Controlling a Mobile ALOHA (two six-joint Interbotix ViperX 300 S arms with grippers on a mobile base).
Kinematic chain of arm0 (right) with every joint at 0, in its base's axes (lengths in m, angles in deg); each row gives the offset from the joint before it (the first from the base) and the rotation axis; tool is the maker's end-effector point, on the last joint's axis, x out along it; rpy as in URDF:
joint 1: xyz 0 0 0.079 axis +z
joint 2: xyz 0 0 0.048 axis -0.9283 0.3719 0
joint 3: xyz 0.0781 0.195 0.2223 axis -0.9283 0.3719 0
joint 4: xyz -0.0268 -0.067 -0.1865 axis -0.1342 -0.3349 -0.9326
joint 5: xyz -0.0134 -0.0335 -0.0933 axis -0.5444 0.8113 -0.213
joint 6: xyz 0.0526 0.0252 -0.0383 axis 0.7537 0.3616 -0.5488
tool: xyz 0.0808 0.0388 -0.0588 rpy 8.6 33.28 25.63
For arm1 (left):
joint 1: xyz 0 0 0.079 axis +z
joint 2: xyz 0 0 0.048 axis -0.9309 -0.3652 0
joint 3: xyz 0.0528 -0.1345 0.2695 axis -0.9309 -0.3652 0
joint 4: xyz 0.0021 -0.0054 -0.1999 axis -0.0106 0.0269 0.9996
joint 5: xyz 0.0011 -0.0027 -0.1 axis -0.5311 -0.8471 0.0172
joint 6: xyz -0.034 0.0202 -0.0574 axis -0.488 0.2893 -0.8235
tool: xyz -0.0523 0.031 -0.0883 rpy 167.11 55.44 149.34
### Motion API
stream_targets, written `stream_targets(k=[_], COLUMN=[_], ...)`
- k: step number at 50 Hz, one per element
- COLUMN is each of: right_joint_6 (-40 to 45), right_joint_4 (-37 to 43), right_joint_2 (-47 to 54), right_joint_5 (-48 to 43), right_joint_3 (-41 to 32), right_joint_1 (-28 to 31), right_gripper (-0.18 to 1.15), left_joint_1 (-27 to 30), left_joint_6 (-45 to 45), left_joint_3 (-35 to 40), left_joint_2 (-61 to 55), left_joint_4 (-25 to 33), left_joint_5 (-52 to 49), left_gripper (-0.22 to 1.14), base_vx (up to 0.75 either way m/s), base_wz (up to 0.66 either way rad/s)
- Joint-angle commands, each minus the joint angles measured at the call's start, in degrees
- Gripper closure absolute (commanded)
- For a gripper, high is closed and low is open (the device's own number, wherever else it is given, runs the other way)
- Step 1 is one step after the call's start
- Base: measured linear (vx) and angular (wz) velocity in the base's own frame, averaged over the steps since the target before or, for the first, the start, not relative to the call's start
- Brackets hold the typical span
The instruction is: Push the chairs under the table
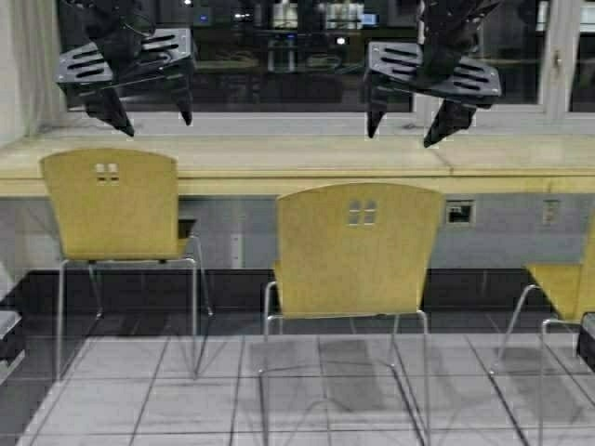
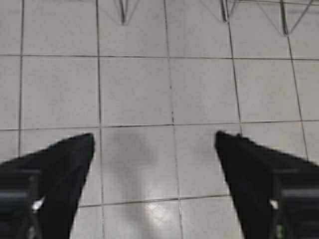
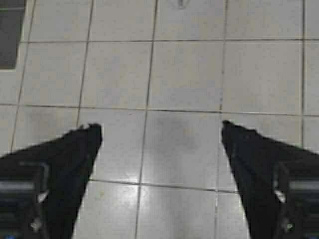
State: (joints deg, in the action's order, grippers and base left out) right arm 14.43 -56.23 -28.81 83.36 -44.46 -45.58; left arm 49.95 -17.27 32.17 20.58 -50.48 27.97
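Three mustard-yellow chairs stand before the long beige table (image 1: pixel 307 158). The left chair (image 1: pixel 112 204) sits close to the table, its seat partly under the top. The middle chair (image 1: pixel 358 246) stands farther out on the tiles, its back toward me. A third chair (image 1: pixel 569 288) shows only partly at the right edge. My left gripper (image 1: pixel 156 119) hangs open high at the upper left, above the left chair. My right gripper (image 1: pixel 404 130) hangs open high above the middle chair. Both wrist views look down on bare floor tiles, with each gripper (image 2: pixel 154 137) (image 3: pixel 162 127) empty.
Dark windows (image 1: pixel 307 46) run behind the table, with wall sockets (image 1: pixel 458 212) below its top. The floor is pale tiles (image 1: pixel 325 390), with thin chrome chair legs (image 2: pixel 122 12) at the edge of the left wrist view. A dark object (image 1: pixel 9 339) sits at the lower left edge.
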Motion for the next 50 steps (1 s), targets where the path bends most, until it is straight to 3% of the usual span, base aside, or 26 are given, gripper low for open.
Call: stream_targets(k=[1, 31, 50], right_joint_6=[0.0, 0.3, 0.3], right_joint_4=[0.1, 3.5, 5.6], right_joint_2=[-0.6, -0.7, -1.3], right_joint_5=[-0.3, -1.2, -1.4], right_joint_3=[-1.1, -1.0, -0.1], right_joint_1=[0.0, -0.2, -0.2], right_gripper=[-0.07, -0.07, -0.07], left_joint_1=[-0.2, -0.2, -0.2], left_joint_6=[0.0, -1.0, -0.6], left_joint_3=[1.1, 0.2, 0.2], left_joint_2=[1.1, 1.3, 0.6], left_joint_4=[0.1, 3.3, 4.5], left_joint_5=[0.1, 0.4, 0.7], left_gripper=[-0.11, -0.11, -0.11], base_vx=[0.04, 0.09, 0.23], base_wz=[-0.17, -0.18, 0.02])
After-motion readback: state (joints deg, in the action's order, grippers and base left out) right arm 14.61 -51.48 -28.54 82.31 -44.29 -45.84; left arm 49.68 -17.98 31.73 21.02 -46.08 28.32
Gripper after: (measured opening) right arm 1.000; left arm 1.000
